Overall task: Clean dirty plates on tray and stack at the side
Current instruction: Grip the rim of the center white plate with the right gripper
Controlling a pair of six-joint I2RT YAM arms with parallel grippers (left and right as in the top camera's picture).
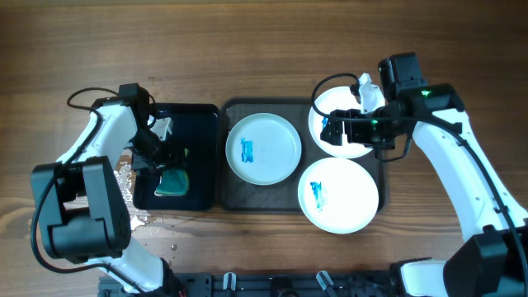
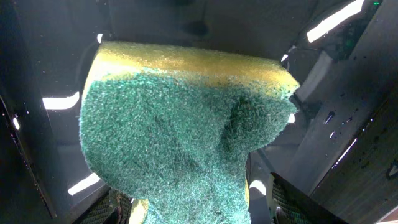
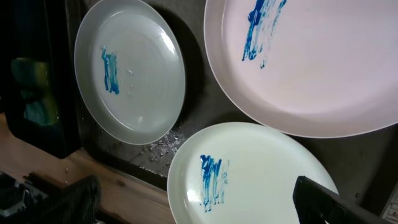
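Three white plates with blue smears lie on the dark grey tray (image 1: 233,195): one at the left (image 1: 262,148), one at the front right (image 1: 340,196) overhanging the rim, and one at the back right (image 1: 327,104). My right gripper (image 1: 334,128) is open and empty above the back right plate. In the right wrist view the plates show at upper left (image 3: 130,81), upper right (image 3: 311,62) and bottom (image 3: 249,174), with the gripper (image 3: 193,202) over the bottom one. My left gripper (image 1: 165,158) is closing on the green sponge (image 2: 180,137) in the black basin (image 1: 202,115).
The black basin stands directly left of the tray (image 3: 193,118) and shows in the right wrist view (image 3: 31,134). Water drops lie on the tray (image 3: 158,146) and on the wood left of the basin (image 1: 124,177). A black rail (image 1: 247,285) runs along the table's front edge.
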